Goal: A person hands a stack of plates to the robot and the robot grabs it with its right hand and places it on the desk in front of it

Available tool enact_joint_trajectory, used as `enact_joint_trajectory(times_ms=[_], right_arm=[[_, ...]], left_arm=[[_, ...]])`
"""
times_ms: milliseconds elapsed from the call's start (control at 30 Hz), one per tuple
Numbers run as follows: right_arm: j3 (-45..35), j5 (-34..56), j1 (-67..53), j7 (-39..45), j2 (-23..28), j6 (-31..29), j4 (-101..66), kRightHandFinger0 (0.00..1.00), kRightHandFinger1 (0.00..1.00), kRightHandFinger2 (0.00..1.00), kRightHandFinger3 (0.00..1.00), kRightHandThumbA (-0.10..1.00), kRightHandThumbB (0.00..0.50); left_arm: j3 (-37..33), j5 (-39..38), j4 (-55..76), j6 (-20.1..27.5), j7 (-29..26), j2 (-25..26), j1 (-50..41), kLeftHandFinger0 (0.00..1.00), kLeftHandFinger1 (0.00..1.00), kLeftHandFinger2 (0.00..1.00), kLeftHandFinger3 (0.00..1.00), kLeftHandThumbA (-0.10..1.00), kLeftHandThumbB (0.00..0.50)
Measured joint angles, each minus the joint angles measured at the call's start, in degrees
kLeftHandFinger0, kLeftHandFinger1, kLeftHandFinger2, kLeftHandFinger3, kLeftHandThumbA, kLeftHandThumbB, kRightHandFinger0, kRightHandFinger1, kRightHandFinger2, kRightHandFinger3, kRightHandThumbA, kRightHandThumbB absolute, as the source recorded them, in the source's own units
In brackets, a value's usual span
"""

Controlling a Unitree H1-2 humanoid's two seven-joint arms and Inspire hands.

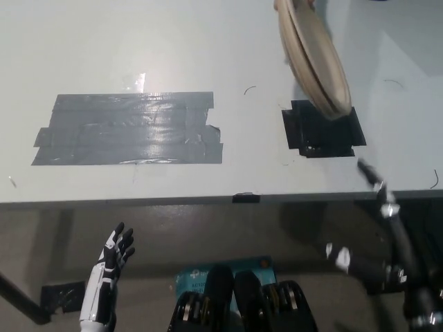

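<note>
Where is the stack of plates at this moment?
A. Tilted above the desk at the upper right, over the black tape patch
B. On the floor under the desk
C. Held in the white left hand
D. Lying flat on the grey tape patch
A: the stack of plates comes in tilted from the top edge, its lower rim over the black tape patch; neither robot hand touches it.

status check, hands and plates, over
Left hand open, resting low below desk edge. Right hand low at right, empty, fingers unclear. Stack of plates tilted above desk, not yet grabbed. Path clear.
</note>
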State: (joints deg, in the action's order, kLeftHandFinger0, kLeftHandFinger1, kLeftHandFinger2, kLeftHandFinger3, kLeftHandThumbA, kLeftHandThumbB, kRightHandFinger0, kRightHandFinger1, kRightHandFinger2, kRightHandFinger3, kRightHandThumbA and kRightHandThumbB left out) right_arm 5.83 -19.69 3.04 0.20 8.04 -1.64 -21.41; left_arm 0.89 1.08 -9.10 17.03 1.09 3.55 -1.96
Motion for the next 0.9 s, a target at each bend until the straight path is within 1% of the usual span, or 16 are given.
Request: enact_joint_trajectory(times_ms=[167,200,267,333,400,567,667,733,833,900], right_arm=[[-0.76,-6.22,9.02,-1.49,-0.23,0.24,-1.00,1.00,1.00,1.00,1.00,0.98,0.324],[-0.82,-7.42,10.50,-1.86,-0.31,0.32,-0.73,1.00,1.00,1.00,1.00,0.99,0.321],[-0.84,-9.27,12.95,-2.52,-0.37,0.40,0.30,1.00,1.00,1.00,1.00,0.98,0.319],[-0.85,-11.86,16.58,-3.66,-0.45,0.53,3.35,1.00,1.00,1.00,1.00,0.97,0.317],[-0.85,-13.60,18.77,-4.66,-0.60,0.56,6.05,1.00,1.00,1.00,1.00,1.00,0.312],[-0.85,-16.94,22.16,-7.41,-1.05,0.54,13.98,1.00,1.00,1.00,1.00,1.00,0.308],[-0.85,-18.16,24.22,-9.36,-1.14,0.45,19.23,1.00,1.00,1.00,1.00,1.00,0.310],[-0.85,-18.69,25.71,-10.60,-1.11,0.37,22.35,1.00,1.00,1.00,1.00,1.00,0.321],[-0.80,-19.41,27.97,-12.41,-1.10,0.25,26.89,1.00,1.00,1.00,1.00,1.00,0.344],[-0.73,-19.66,28.95,-13.14,-1.07,0.25,28.81,1.00,1.00,1.00,1.00,1.00,0.350]], left_arm=[[0.01,0.04,0.00,0.01,-0.01,-0.02,0.00,1.00,1.00,1.00,1.00,1.00,0.230],[0.01,0.06,0.00,0.04,-0.02,-0.02,0.00,1.00,1.00,1.00,1.00,1.00,0.220],[0.00,0.09,0.00,0.13,-0.02,-0.02,0.01,1.00,1.00,1.00,1.00,1.00,0.214],[0.00,0.15,0.00,0.52,-0.02,-0.03,0.06,1.00,1.00,1.00,1.00,1.00,0.214],[0.01,0.16,0.00,0.73,-0.01,-0.04,0.09,1.00,1.00,1.00,1.00,1.00,0.215],[0.01,0.14,0.01,0.88,0.00,-0.05,0.09,1.00,1.00,1.00,1.00,1.00,0.195],[0.01,0.16,0.01,0.98,0.00,-0.04,0.09,1.00,1.00,1.00,1.00,1.00,0.200],[0.01,0.16,0.01,1.04,0.00,-0.04,0.12,1.00,1.00,1.00,1.00,1.00,0.203],[0.04,0.15,0.01,1.04,-0.01,-0.03,0.12,1.00,1.00,1.00,1.00,1.00,0.192],[0.05,0.15,0.01,1.04,0.00,-0.03,0.14,1.00,1.00,1.00,1.00,1.00,0.187]])
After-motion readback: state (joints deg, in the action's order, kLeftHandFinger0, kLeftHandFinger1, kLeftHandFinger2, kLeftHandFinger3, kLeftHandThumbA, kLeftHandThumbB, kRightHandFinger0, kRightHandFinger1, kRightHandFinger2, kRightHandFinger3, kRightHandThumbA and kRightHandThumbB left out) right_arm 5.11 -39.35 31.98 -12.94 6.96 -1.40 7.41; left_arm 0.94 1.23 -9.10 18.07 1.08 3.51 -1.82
